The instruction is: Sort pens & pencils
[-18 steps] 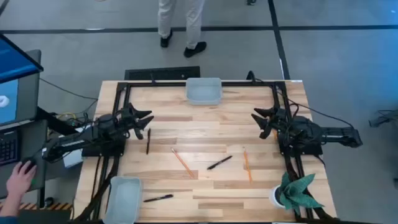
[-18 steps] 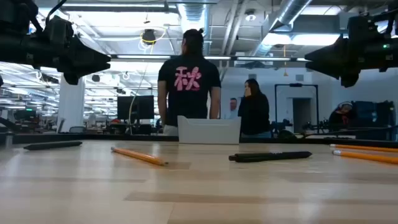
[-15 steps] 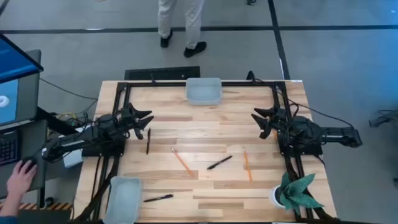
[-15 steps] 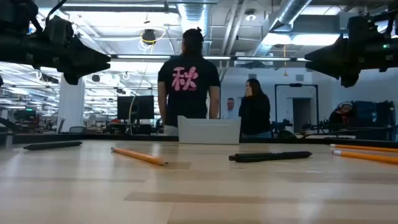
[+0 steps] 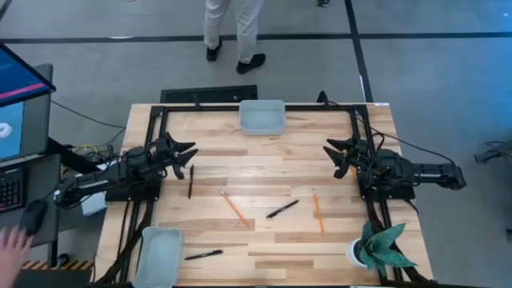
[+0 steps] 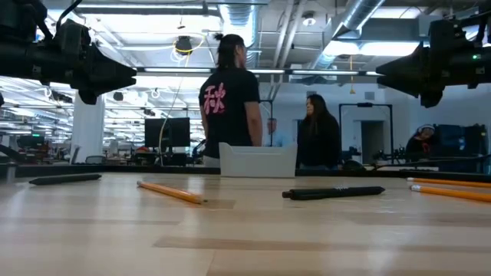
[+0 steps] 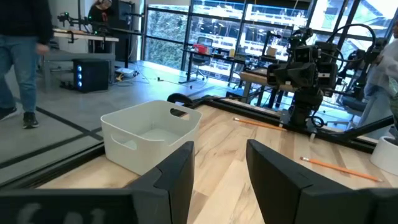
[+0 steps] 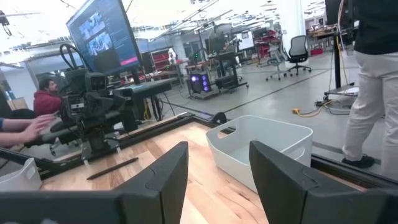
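On the pale wooden table my left gripper and my right gripper hang above opposite sides, each with its fingers parted and holding nothing. The thin black pen nearest my left gripper lies just to the near side of its tips, long axis running toward the near edge. So that arm is nearer; most of the other pens and orange pencils lie mid-table.
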